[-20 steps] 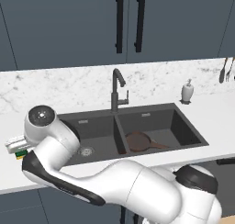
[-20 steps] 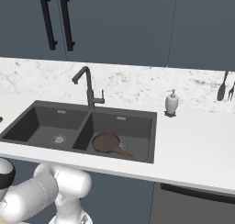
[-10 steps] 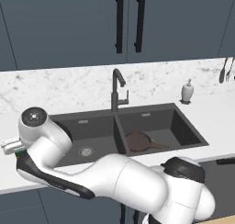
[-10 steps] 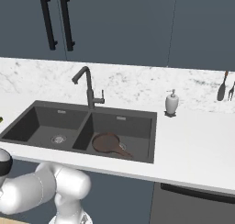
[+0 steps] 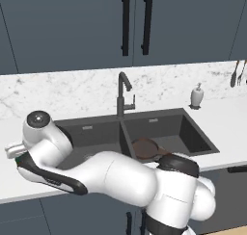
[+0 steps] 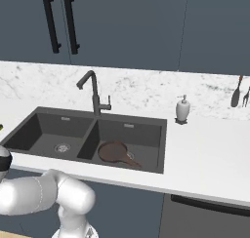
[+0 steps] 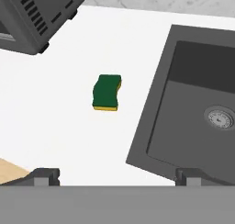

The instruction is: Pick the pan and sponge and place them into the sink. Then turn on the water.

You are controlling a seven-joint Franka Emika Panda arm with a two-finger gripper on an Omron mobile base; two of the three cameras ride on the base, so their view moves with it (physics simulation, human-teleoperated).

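Small green-topped yellow sponge (image 7: pixel 107 92) lies alone on open white counter (image 7: pixel 69 117), near the dark grey double-basin sink (image 7: pixel 151 113) rim; two-finger gripper (image 7: pixel 117 175) hovers above, spread wide, empty.

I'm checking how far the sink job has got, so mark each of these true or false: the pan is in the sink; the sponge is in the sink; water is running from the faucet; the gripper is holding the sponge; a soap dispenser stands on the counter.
1. The pan is in the sink. True: it lies in the basin on the soap-dispenser side.
2. The sponge is in the sink. False: it lies on the white counter beside the sink.
3. Water runs from the faucet. False: no stream shows.
4. The gripper holds the sponge. False: its fingertips are spread wide, apart from the sponge.
5. A soap dispenser stands on the counter. True.
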